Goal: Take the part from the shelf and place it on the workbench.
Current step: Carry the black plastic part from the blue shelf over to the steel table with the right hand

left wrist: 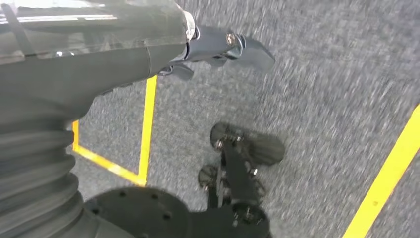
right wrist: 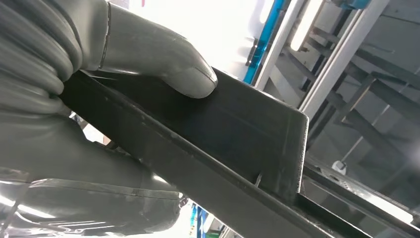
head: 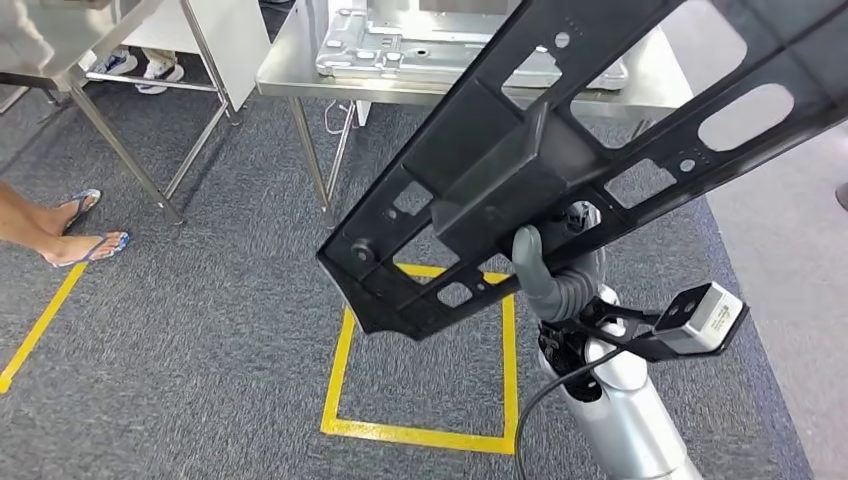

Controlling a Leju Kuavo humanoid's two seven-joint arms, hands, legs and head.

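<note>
part [head: 520,150] cut off top right; workbench [head: 290,70] partly hidden

The left robot hand [left wrist: 218,47] hangs over grey carpet [left wrist: 322,84], its dark fingers [left wrist: 247,49] curled loosely with nothing between them. Behind them sits the grey ribbed cover [left wrist: 34,163]. Yellow tape lines [left wrist: 147,129] cross the carpet below the hand, and another yellow strip [left wrist: 386,183] runs off to one side.
</note>
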